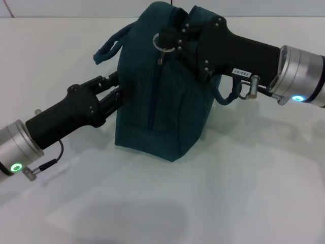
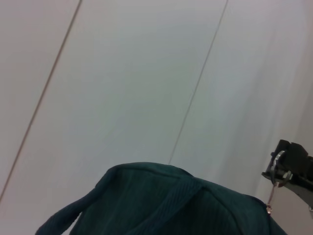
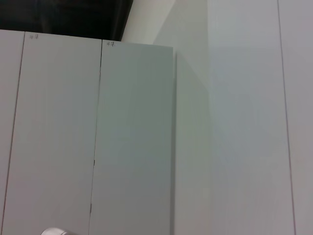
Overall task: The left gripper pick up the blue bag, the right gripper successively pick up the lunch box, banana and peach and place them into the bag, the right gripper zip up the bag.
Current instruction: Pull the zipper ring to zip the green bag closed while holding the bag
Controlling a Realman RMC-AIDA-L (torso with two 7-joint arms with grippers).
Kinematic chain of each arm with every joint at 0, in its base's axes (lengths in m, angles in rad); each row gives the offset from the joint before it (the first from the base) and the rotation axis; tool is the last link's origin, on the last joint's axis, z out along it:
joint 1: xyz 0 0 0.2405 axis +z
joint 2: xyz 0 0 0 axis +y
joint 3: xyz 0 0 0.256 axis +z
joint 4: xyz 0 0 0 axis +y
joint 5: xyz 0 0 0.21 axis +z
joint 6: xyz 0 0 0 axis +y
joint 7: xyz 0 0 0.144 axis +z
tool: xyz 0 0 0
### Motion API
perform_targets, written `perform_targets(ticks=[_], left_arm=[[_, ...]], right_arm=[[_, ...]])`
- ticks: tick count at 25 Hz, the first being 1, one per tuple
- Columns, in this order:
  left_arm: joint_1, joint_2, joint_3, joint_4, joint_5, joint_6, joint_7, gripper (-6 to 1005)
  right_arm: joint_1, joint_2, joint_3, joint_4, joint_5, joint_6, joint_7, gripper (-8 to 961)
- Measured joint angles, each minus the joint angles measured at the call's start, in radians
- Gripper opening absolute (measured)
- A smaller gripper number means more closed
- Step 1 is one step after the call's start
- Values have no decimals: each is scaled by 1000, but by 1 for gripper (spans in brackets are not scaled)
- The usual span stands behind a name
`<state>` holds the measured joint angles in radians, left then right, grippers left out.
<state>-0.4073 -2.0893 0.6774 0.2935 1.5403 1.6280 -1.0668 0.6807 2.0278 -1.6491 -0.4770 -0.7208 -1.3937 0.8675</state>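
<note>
**Q:** Overhead, what does the head view show of the container and its contents?

**A:** The blue bag (image 1: 161, 86) stands upright on the white table (image 1: 213, 198), its zipper line running closed down the facing side, so nothing inside can be seen. One loop handle (image 1: 107, 47) sticks out on the robot's left; another hangs on the far right side. The metal ring pull (image 1: 162, 42) sits at the top of the zipper.

**Q:** And the arms in that view?

**A:** The left gripper (image 1: 122, 87) reaches in low from the left, its fingers pressed against the bag's left wall; the jaws are still open and closing there. The right gripper (image 1: 170, 40) comes in from the right, level with the bag's top, jaws closed on the ring pull.

**Q:** What does the left wrist view add?

**A:** The bag's top (image 2: 161, 200) and a ribbed handle strap (image 2: 171, 198) fill the lower part, with pale wall panels (image 2: 137, 88) behind. The right gripper (image 2: 286, 166) shows at the edge, holding the ring pull (image 2: 278, 164), from which a thin tab hangs down to the bag.

**Q:** And the right wrist view?

**A:** Only a pale cabinet front (image 3: 98, 147) and wall (image 3: 244, 122); neither bag nor fingers appear.
</note>
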Motion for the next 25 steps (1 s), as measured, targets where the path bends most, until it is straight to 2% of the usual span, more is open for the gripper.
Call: perform_targets(ticks=[3,12,17,25], left_arm=[[0,0,4,2,-1,3,1,395],[-8,3,15,7,0,7,-4,152],[-12,5,35,9,0,10,-6,64],[0,12,57,28,25,89,-22,62]], right_arm=[[0,0,0,0,0,0,1,18],[-3,0,-1,0,10,-2,4,18],[-6,0,-1,0,11,-2,4,18],[-12,-5,11,9,78,13,4,18]])
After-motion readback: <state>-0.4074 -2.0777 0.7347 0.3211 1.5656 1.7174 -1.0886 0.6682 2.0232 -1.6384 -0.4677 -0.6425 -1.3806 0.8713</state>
